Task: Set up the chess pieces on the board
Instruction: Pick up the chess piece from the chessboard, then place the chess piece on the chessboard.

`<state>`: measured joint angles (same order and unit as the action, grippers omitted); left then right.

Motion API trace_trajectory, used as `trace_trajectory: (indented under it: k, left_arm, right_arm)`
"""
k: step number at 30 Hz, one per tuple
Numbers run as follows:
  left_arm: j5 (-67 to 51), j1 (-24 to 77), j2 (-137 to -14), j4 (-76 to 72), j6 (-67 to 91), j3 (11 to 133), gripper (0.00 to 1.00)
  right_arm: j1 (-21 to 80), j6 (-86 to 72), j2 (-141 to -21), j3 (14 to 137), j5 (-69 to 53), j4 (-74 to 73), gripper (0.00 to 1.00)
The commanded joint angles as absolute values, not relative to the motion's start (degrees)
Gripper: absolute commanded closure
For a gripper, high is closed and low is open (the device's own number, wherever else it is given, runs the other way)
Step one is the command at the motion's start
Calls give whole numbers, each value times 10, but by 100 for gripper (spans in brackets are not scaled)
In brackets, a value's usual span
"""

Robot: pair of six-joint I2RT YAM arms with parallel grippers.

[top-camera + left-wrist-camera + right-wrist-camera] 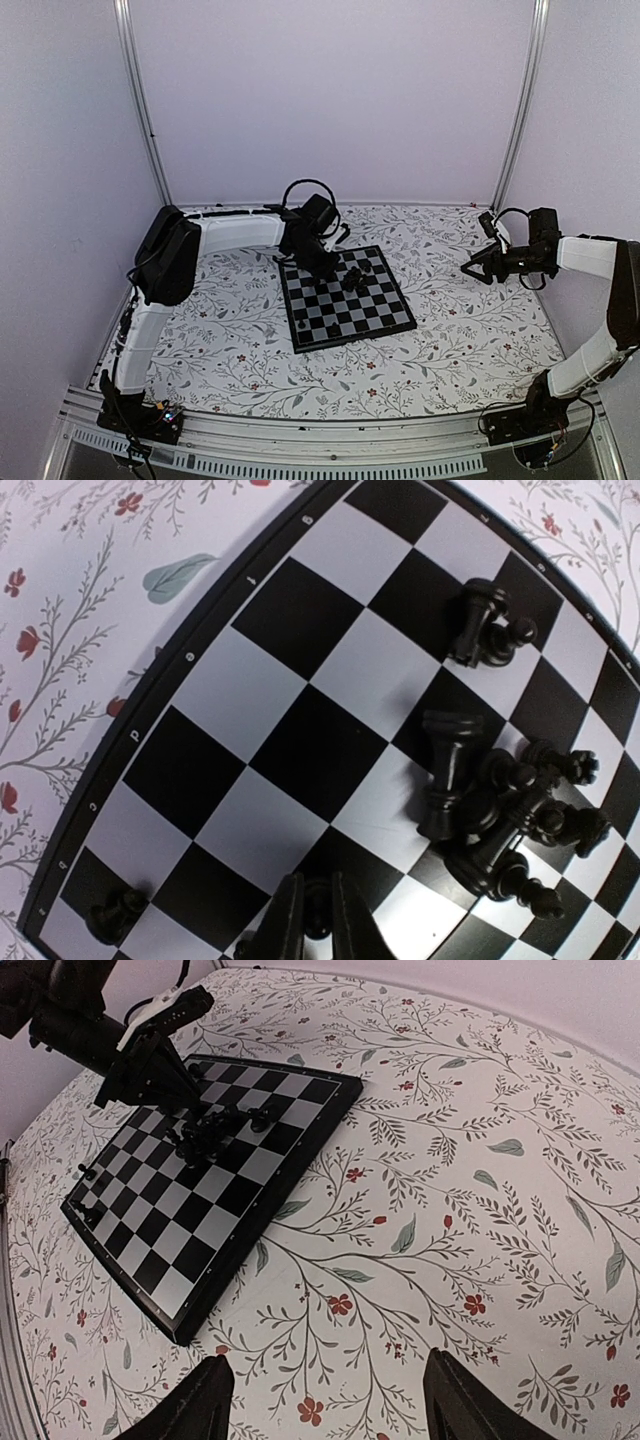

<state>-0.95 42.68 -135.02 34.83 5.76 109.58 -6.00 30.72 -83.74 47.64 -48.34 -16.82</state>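
Observation:
The board (372, 312) lies at the table's middle, turned at an angle. Several black chess pieces (500, 820) lie and stand in a heap on it, with two more (485, 625) beside them. A lone pawn (115, 915) stands near the board's lettered edge. My left gripper (322, 268) is low over the board's far left part. In the left wrist view its fingers (285, 925) are closed on a small black chess piece (318, 920) over a dark square. My right gripper (468, 270) hangs open above the cloth, right of the board (200, 1220), holding nothing.
A floral tablecloth (450, 340) covers the table around the board. White walls and metal posts (140, 100) close in the back and sides. The left arm's cable loop (305, 190) rises behind the board.

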Motion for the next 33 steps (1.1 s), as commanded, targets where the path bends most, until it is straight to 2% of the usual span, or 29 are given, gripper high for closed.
trace_trajectory:
  k: [1, 9, 22, 26, 33]
  left_arm:
    - [-9, 421, -1323, 353, 59, 1098, 92]
    - [-2, 441, -1217, 353, 63, 1034, 96]
    - [-10, 500, -1070, 346, 86, 832, 96]
    - [-36, 511, -1060, 319, 89, 783, 96]
    - [-46, 524, -1077, 312, 87, 767, 96]
  right_arm:
    - [-57, 312, -840, 494, -480, -179, 32]
    - [-55, 312, -840, 495, -481, -179, 32]
    - [-47, 312, -839, 495, -479, -179, 33]
    - [-45, 309, -840, 495, -477, -178, 33]
    - [-43, 308, -835, 494, -474, -178, 33]
